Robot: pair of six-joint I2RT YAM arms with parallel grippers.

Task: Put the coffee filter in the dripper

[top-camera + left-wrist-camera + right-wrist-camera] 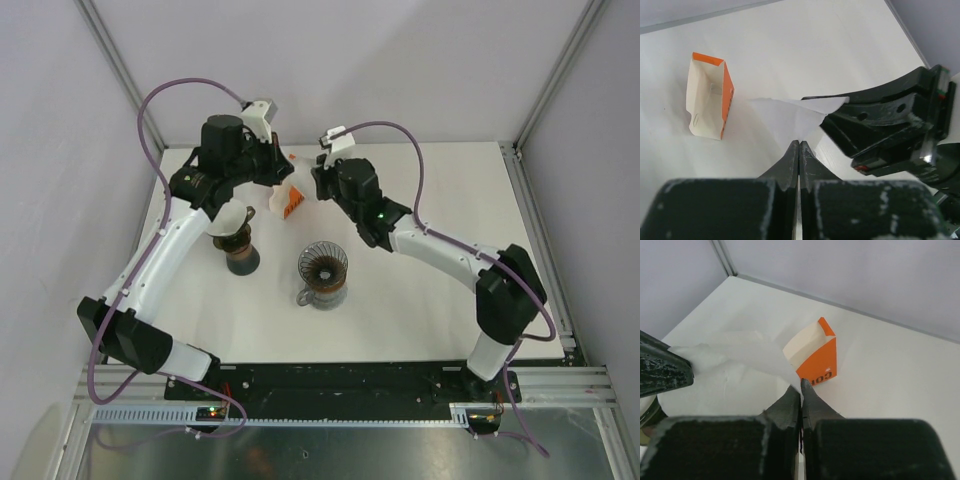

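Close by box (pixel 707 97) — filter (pixel 785 117) edges in left gripper (pixel 799 146), right gripper (pixel 801 385)

White desk (pixel 420 310), pale grey walls (pixel 400 60) on three sides, metal posts (pixel 555 80) at its far corners, metal rail (pixel 350 412) along its near edge.

Bare table (pixel 430 310) right of dripper (pixel 323 266)
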